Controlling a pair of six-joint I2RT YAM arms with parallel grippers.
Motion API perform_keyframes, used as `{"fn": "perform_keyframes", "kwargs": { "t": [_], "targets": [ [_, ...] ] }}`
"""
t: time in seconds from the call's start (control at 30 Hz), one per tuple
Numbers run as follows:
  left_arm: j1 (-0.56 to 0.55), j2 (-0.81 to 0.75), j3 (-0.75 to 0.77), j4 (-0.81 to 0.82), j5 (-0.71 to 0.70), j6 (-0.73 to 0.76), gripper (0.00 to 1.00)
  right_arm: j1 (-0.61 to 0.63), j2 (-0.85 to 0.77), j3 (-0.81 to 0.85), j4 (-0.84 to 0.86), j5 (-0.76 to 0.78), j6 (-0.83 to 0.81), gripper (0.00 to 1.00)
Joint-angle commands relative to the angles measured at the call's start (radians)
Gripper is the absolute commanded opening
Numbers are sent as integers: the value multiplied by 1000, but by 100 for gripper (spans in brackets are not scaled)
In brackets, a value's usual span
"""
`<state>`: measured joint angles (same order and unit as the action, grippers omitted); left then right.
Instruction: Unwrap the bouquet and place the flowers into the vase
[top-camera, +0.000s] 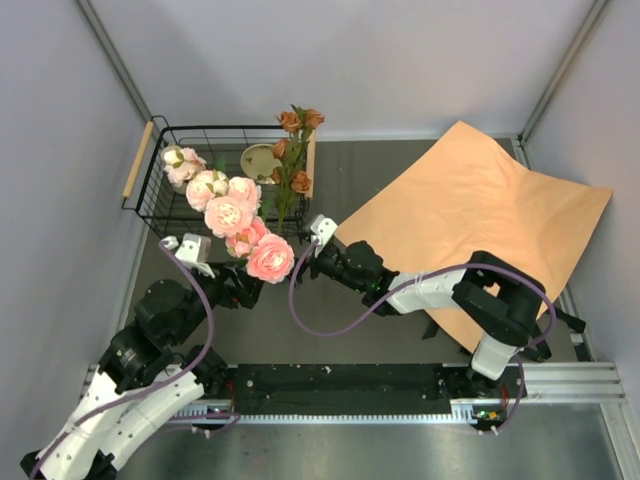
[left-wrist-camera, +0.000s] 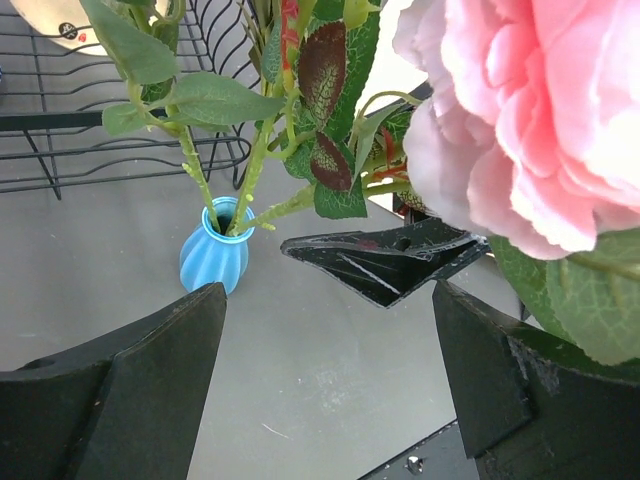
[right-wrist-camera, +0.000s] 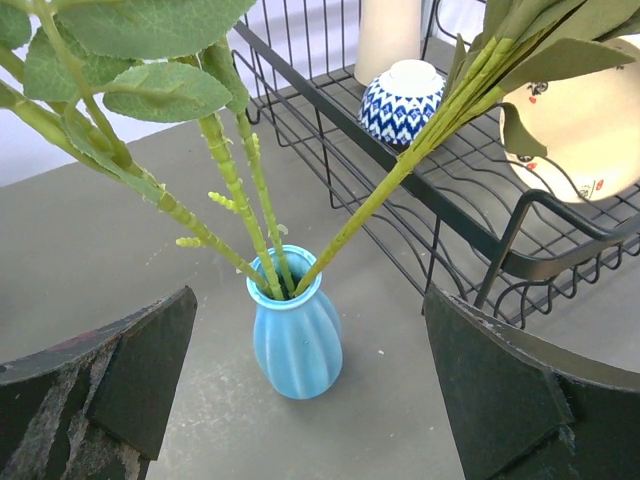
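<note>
Both claws stand wide apart and empty, the left claw (left-wrist-camera: 327, 305) on one side of the vase (right-wrist-camera: 297, 335) and the right claw (right-wrist-camera: 308, 300) opposite. The flowers (top-camera: 230, 215) stand in the vase with stems splayed and heavy pink peonies leaning out. Any retreat should probably run straight and clear of the stems, lest the small teal ribbed vase tip. The wire basket (top-camera: 215, 128) sits just behind the vase, and the paper (top-camera: 470, 200) lies well apart on the desk (top-camera: 370, 345).

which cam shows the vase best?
Right wrist: the vase stands whole and centred, stems in its neck. Left wrist shows it smaller, off to the left. Top view: blooms hide it.
</note>
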<state>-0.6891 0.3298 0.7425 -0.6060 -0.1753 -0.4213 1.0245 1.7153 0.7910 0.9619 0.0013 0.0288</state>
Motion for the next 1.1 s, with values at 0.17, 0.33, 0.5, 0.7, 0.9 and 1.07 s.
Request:
{"fn": "perform_keyframes", "kwargs": {
  "t": [0.17, 0.33, 0.5, 0.7, 0.9, 1.07],
  "targets": [
    [-1, -23, 67, -37, 11, -2, 90, -6, -11, 45, -12, -4, 43, 97],
    [-1, -54, 121, -101, -23, 22, 90, -10, -81, 5, -129, 104, 52, 98],
    [-3, -101, 187, -147, -90, 50, 90, -15, -280, -18, -384, 283, 152, 98],
    [-3, -153, 227, -179, -180, 75, 90, -17, -428, 71, -1038, 631, 375, 99],
    [-3, -150, 230, -176, -194, 69, 90, -15, -690, 8, -1331, 698, 510, 99],
    [-4, -132, 250, -169, -182, 43, 90, -15, -1073, -1, -1364, 735, 393, 99]
  ]
}}
